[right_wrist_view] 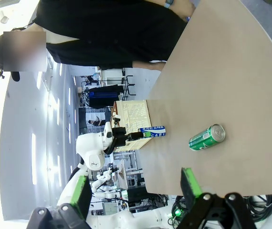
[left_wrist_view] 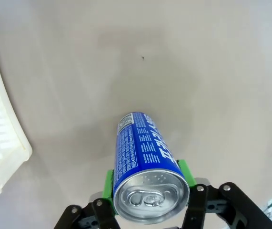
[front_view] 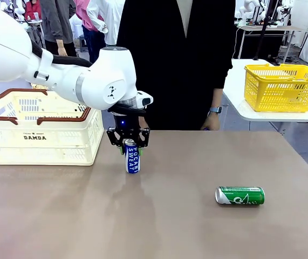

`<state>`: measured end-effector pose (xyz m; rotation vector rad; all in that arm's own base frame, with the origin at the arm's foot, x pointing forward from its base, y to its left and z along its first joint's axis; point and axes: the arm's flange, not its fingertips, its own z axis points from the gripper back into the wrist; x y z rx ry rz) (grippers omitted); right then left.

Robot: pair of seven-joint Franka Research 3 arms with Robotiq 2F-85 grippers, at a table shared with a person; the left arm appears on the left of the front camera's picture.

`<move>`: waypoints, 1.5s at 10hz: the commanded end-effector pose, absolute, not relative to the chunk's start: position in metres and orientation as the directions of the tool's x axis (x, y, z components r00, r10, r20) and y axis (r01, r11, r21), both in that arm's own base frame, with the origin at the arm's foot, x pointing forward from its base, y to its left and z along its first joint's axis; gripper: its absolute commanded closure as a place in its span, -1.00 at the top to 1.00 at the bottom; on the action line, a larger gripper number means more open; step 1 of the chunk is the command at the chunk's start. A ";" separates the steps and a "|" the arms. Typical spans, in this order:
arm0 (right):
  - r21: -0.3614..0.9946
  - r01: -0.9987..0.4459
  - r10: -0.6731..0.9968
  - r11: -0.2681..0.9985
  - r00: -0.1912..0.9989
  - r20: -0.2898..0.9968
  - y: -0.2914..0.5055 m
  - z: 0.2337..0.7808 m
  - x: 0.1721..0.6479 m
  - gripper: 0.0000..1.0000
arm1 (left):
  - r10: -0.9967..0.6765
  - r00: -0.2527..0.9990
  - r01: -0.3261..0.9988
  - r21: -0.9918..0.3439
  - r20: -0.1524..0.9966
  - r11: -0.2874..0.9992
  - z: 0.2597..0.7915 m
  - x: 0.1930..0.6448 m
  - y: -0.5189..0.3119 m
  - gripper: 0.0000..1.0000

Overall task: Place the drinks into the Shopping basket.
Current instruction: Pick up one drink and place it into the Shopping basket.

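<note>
My left gripper (front_view: 128,141) has its green pads (left_wrist_view: 108,183) pressed to both sides of the upright blue-and-white can (front_view: 132,159), which stands on the table (front_view: 170,226) just right of the Shopping basket (front_view: 40,135). My right gripper (right_wrist_view: 136,188) gapes wide and holds nothing. The can reads "POCARI SWEAT" and the basket reads "DAMDA". The green can (front_view: 240,195) lies on its side, well right of the basket and nearer me. The table is plain brown, and a person in black (front_view: 175,65) stands at its far side, right of the basket.
</note>
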<state>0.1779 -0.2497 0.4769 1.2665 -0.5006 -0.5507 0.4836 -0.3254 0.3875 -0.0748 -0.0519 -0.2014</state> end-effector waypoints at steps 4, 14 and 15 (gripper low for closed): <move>0.977 0.074 -0.639 0.202 0.766 0.074 -0.250 0.479 0.180 1.00 | -0.226 0.969 0.233 -0.061 0.103 0.971 0.417 0.482 -0.323 -1.00; 0.977 0.074 -0.639 0.202 0.766 0.074 -0.250 0.479 0.180 1.00 | -0.066 0.904 0.111 -0.083 0.421 0.990 0.666 0.495 -0.100 -1.00; 0.977 0.074 -0.639 0.202 0.766 0.074 -0.250 0.479 0.180 1.00 | -0.023 0.922 0.073 -0.115 0.386 0.991 0.647 0.509 -0.081 -1.00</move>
